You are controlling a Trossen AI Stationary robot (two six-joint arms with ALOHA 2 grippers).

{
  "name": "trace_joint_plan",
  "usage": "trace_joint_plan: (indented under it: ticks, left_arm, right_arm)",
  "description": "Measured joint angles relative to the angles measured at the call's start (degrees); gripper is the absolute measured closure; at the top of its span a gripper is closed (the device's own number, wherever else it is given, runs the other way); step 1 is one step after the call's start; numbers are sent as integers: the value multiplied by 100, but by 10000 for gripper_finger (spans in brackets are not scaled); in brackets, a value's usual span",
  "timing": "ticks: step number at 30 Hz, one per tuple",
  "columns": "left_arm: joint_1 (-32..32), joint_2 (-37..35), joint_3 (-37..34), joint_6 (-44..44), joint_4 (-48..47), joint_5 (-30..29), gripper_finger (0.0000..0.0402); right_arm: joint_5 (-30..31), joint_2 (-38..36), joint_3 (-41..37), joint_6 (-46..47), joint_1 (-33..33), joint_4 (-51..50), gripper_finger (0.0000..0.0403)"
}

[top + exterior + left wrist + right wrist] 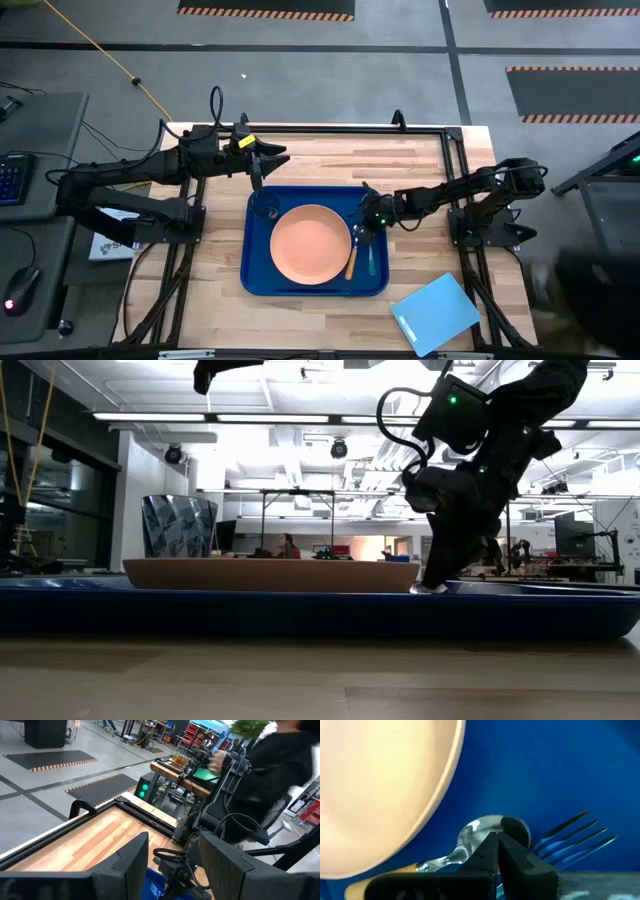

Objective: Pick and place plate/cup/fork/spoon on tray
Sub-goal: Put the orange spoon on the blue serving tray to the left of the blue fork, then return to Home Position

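Note:
The dark-blue tray (258,280) lies mid-table. On it rest the salmon-pink plate (311,243), the dark cup (265,207) at its far-left corner, the orange-handled spoon (351,262) and the bluish fork (372,260), side by side to the right of the plate. My right gripper (361,232) is low over the tray, shut, its tips (497,836) at the spoon's silver bowl (482,827); the fork's tines (575,837) lie beside it. My left gripper (258,175) is open and empty, raised above the tray's far-left corner near the cup. My right gripper points down with its shut fingertips at the near edge of the spoon's bowl (472,832). The fingers themselves hide the spot, so I cannot tell whether they touch it. The spoon lies flat on the tray.
A light-blue flat board (437,313) lies at the table's near right corner. Bare wooden tabletop (340,155) stretches beyond the tray's far side. Black frame rails (455,170) run along the table's edges. A person in dark clothes (280,770) is in the room beyond the table.

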Motion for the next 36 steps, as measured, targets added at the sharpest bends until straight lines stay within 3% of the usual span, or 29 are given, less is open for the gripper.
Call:
trace_joint_plan:
  ticks: [23,27,30,36]
  left_arm:
    - [0,0,0,0,-2,-4,237]
    - [0,0,0,0,-2,-4,237]
    - [1,0,2,0,-4,-4,237]
    - [0,0,2,49,-18,55,237]
  right_arm:
    - [157,17,0,-257,-609,351,403]
    - [-150,-22,35,-268,-675,368,403]
    - [-403,-327,164,-543,-712,192,403]
    - [-209,-1728,267,-1095,-824,-233,403]
